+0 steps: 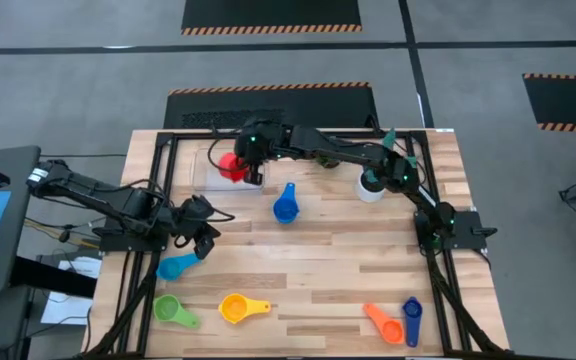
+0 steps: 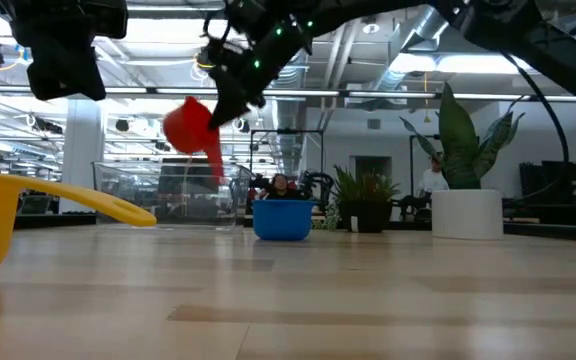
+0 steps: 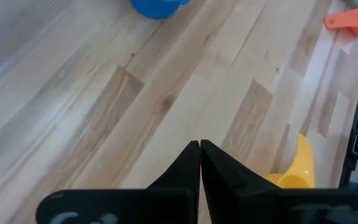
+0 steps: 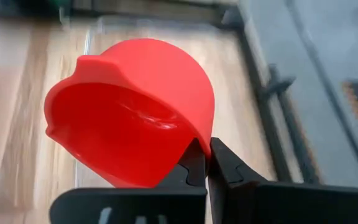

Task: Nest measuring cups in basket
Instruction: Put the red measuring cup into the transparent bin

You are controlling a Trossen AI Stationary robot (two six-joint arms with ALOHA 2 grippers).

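Note:
My right gripper reaches to the far left and is shut on the red measuring cup, which hangs over the clear basket. My left gripper hovers shut and empty at the left, just beside the light blue cup. A blue cup stands on the table's middle. Green, yellow, orange and dark blue cups lie along the near edge. My right gripper pinches the red cup at the edge of its bowl between its two shut fingers, which slant downward from the table's right. The fingers hide the exact part. The cup is lifted clear and tilted, with its hollow turned back toward the wrist and a red strip hanging below.
A white plant pot stands at the far right under the right arm. Black frame rails run along the table's left and right sides. Bare wood lies between the blue cup and the near row of cups.

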